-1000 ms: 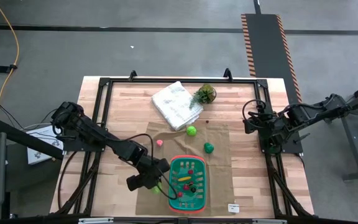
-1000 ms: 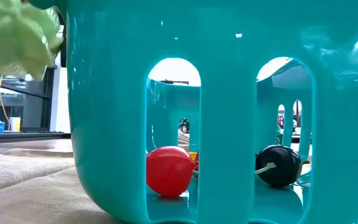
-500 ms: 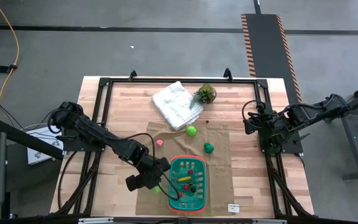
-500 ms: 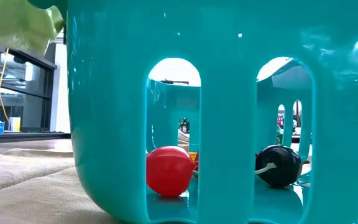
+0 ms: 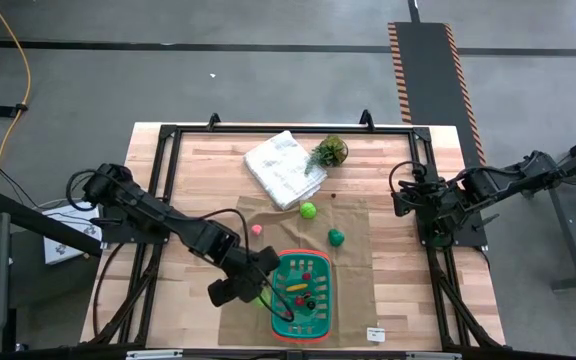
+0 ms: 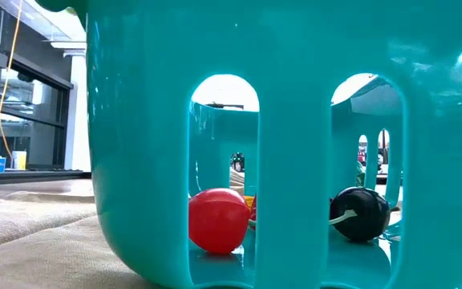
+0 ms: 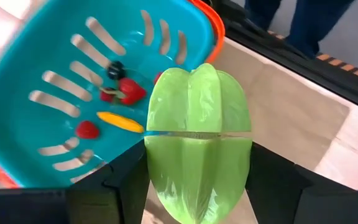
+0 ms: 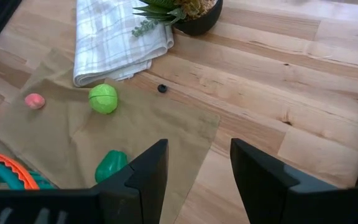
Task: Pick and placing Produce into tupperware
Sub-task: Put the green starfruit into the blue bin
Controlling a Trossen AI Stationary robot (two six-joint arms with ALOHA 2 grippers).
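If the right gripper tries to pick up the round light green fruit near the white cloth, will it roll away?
Probably yes: the light green fruit looks round, so a nudge may roll it. The brown paper under it looks wrinkled, which may slow it. The part-open right gripper seems too narrow.

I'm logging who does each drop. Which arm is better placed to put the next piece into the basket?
The left: its gripper holds a ribbed green piece at the basket rim. The right gripper waits part open at the table's right edge.
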